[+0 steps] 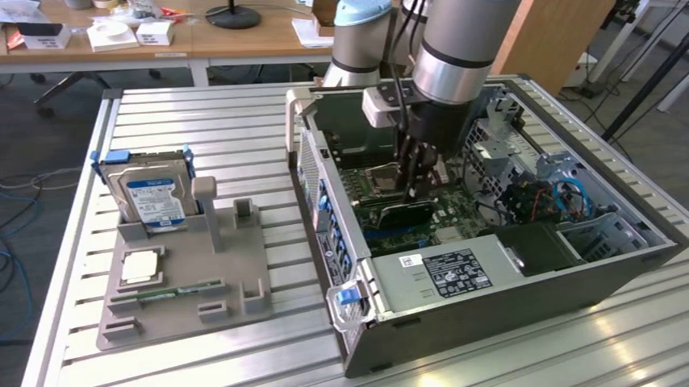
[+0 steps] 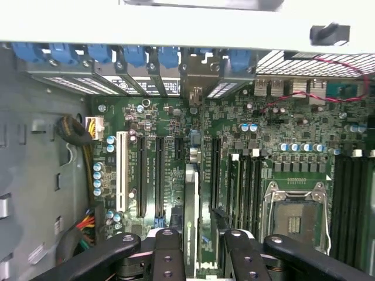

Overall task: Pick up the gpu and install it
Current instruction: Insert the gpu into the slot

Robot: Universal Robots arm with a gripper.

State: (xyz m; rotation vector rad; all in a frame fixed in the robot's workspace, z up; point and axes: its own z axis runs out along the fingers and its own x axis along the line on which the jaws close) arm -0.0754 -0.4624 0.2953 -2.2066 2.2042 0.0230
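My gripper (image 1: 415, 187) reaches down into the open computer case (image 1: 485, 326) and is part open around the gpu (image 1: 407, 214), a black-shrouded card on a green board. The card stands on edge just over the motherboard (image 1: 461, 208). In the wrist view the gpu (image 2: 190, 199) runs edge-on between my fingers (image 2: 167, 254) toward the rear slot openings, with my gripper (image 2: 204, 257) not yet closed on its sides. It lies in line with the long black expansion slots (image 2: 142, 175). Whether it sits in a slot I cannot tell.
A grey fixture tray (image 1: 231, 278) at the exterior view's left holds a hard drive (image 1: 151, 200), a memory stick (image 1: 161, 294) and a small square chip (image 1: 140, 266). Inside the case are the power supply (image 1: 447, 272), the CPU socket (image 2: 296, 216), memory slots (image 2: 249, 175) and blue cables (image 1: 570, 197).
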